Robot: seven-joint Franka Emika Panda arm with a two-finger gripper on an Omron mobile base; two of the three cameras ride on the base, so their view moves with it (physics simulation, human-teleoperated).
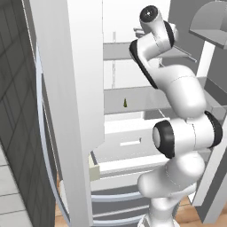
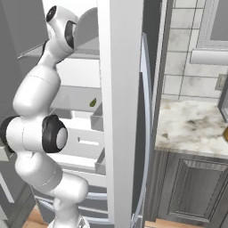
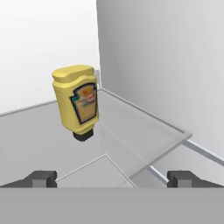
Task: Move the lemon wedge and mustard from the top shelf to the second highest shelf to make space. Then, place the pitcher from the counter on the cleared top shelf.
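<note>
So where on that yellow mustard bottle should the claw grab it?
Probably across the broad middle of the mustard, coming straight ahead from the front, where the open gripper already faces it. The bottle stands on its dark cap on the shelf, leaning slightly, so the flat labelled body offers steadier sides than the narrow cap end.

Bare top shelf (image 3: 39,131) lies between the wide-apart jaws and mustard (image 3: 78,101).

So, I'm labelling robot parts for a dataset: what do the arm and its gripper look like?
The glossy white arm is built of rounded, tube-like segments with dark black joint rings and round caps. The gripper ends in two small dark grey blocky fingertips. No cables or markings show.
</note>
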